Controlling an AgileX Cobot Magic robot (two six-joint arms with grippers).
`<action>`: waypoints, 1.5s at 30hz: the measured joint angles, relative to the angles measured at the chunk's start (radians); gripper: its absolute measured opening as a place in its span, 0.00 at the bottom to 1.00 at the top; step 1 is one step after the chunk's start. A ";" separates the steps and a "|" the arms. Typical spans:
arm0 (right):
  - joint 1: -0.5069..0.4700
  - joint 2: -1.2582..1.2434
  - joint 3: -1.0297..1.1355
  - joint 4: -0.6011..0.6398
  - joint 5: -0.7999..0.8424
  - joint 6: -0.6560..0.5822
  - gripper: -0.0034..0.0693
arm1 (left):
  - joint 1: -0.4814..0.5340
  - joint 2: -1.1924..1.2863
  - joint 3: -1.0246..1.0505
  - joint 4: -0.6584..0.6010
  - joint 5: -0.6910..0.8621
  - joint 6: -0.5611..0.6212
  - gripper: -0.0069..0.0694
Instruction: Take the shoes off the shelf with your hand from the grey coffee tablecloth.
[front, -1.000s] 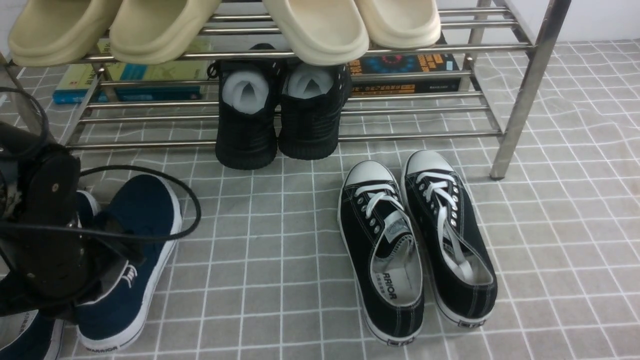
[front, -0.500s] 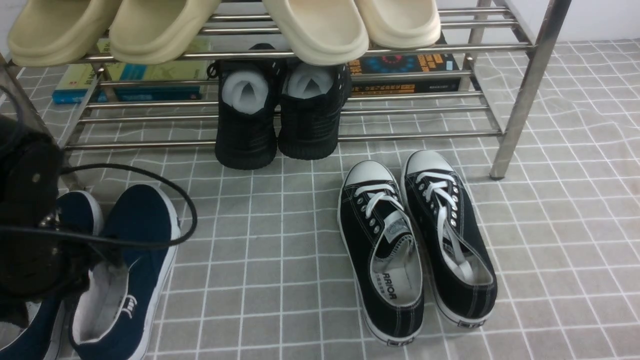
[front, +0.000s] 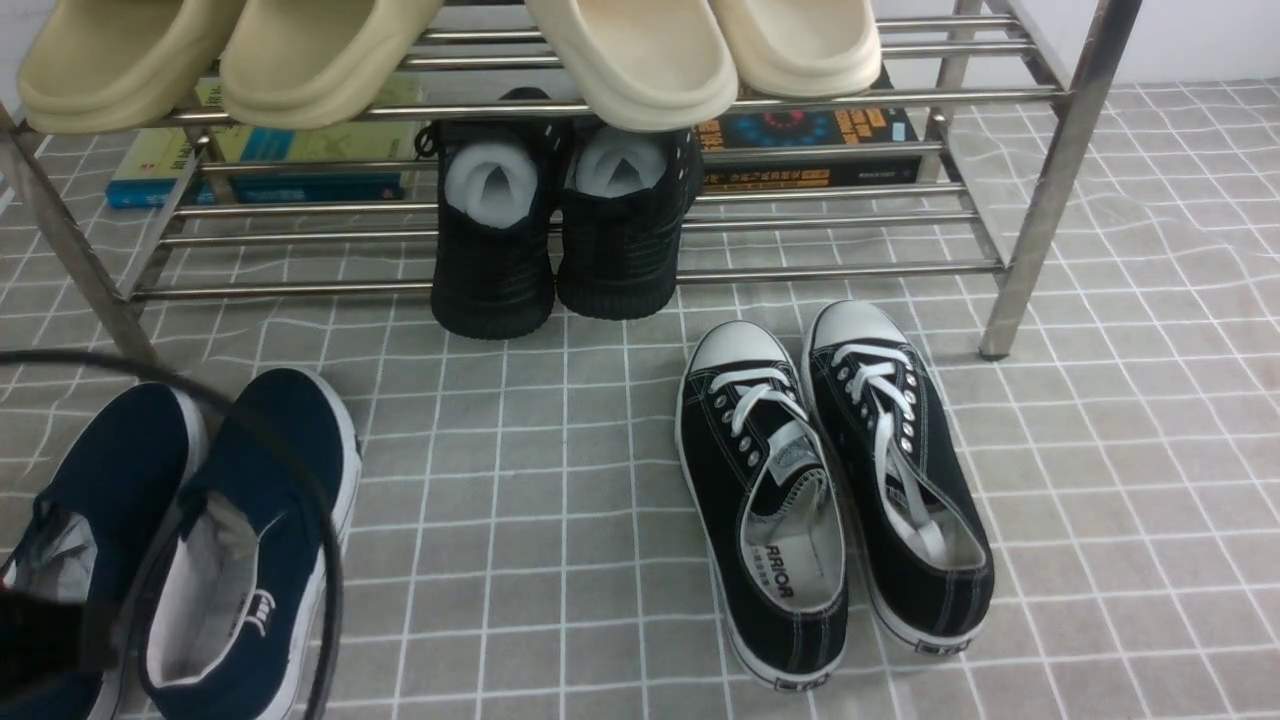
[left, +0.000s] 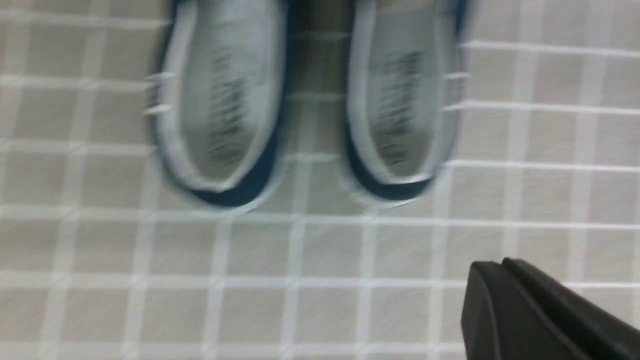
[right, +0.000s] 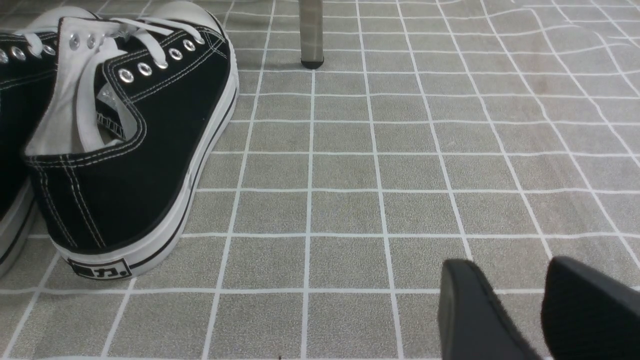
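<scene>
The two navy-blue shoes lie side by side on the grey coffee tablecloth at the near left, in front of the shelf, toes toward it. The left wrist view is blurred and looks down on the grey linings of the shoes. My left gripper is shut and empty, behind their heels and apart from them. In the front view its black cable loops over the shoes. My right gripper hovers open over bare cloth, with nothing between its fingers.
Black lace-up sneakers lie on the cloth at centre right, close to my right gripper. Black knit shoes stand on the shelf's lower tier between books. Beige slippers rest on the upper tier. A shelf leg stands beyond the sneakers.
My left gripper let go of the right navy shoe, which now lies flat on the cloth. The gripper drew back to the lower left edge of the front view and shut. The right arm has not moved.
</scene>
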 joint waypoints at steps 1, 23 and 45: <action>0.000 0.000 0.000 0.000 0.000 0.000 0.38 | 0.000 -0.068 0.047 -0.030 -0.068 0.016 0.09; 0.000 0.000 0.000 0.000 0.000 0.000 0.38 | 0.007 -0.581 0.429 -0.065 -0.500 0.037 0.11; 0.000 0.000 0.000 0.000 0.000 0.000 0.38 | 0.209 -0.681 0.744 0.014 -0.687 0.037 0.13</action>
